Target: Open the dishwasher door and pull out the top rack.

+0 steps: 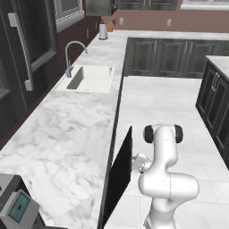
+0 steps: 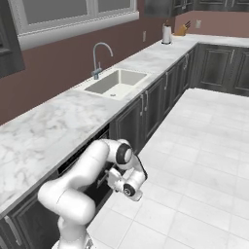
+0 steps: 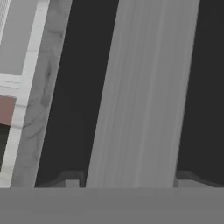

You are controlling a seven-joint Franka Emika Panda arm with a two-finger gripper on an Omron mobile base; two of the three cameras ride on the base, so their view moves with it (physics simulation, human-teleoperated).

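Left base view: the flat black rectangular dishwasher door (image 1: 121, 176) sits lower centre, partly swung out from the marble counter (image 1: 58, 134); looks stiff and hinged, so grab its handle. Right base view: hand (image 2: 113, 179) at that handle. Hand view: fingertips (image 3: 70, 179) spread, straddling a grey band, apparently the door's handle.

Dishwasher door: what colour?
Plain black; the dishwasher door shows best in the left base view, tilted partly open.

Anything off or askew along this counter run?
Only the flat black dishwasher door: it stands partly tipped out from the dark cabinet fronts, its handle between the open gripper tips. Nothing spilled or damaged.
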